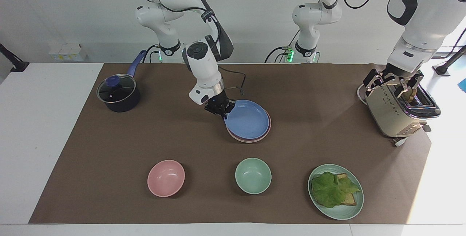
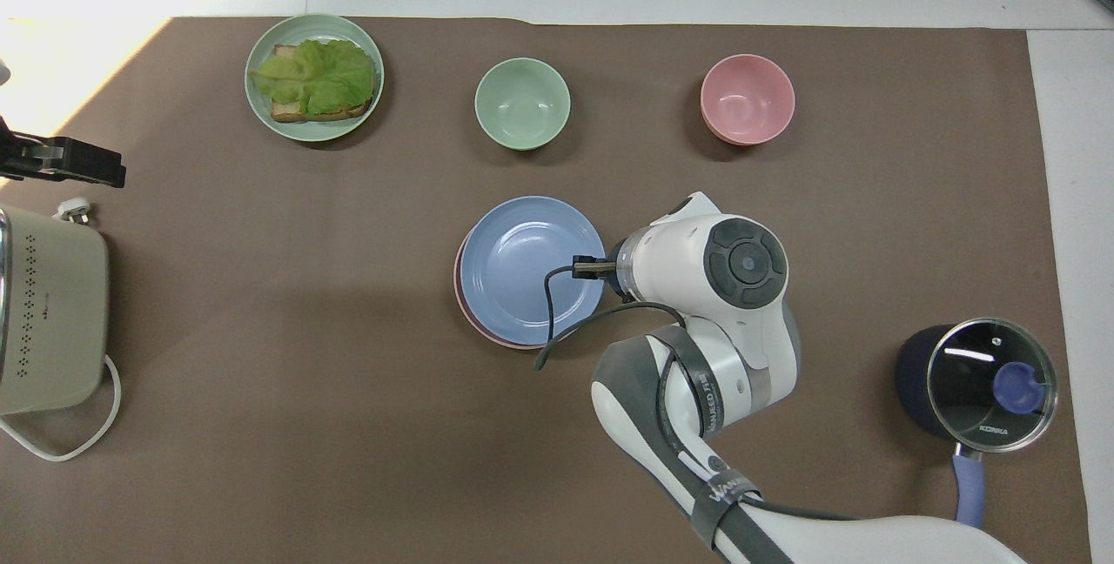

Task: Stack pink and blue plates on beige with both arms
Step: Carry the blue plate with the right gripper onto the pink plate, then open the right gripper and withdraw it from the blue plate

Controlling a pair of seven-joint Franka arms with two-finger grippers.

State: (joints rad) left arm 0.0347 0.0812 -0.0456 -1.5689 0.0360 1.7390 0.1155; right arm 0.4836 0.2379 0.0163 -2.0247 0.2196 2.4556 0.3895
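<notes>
The blue plate sits low over the pink plate at the middle of the mat and covers nearly all of it. Only a thin pink crescent shows at the edge toward the left arm's end. My right gripper is shut on the blue plate's rim, at the side toward the right arm's end. I cannot tell whether the two plates touch. The beige plate is hidden. My left gripper waits open above the toaster.
A beige toaster stands at the left arm's end. A dark pot with a glass lid is at the right arm's end. Farther from the robots are a pink bowl, a green bowl and a green plate with toast and lettuce.
</notes>
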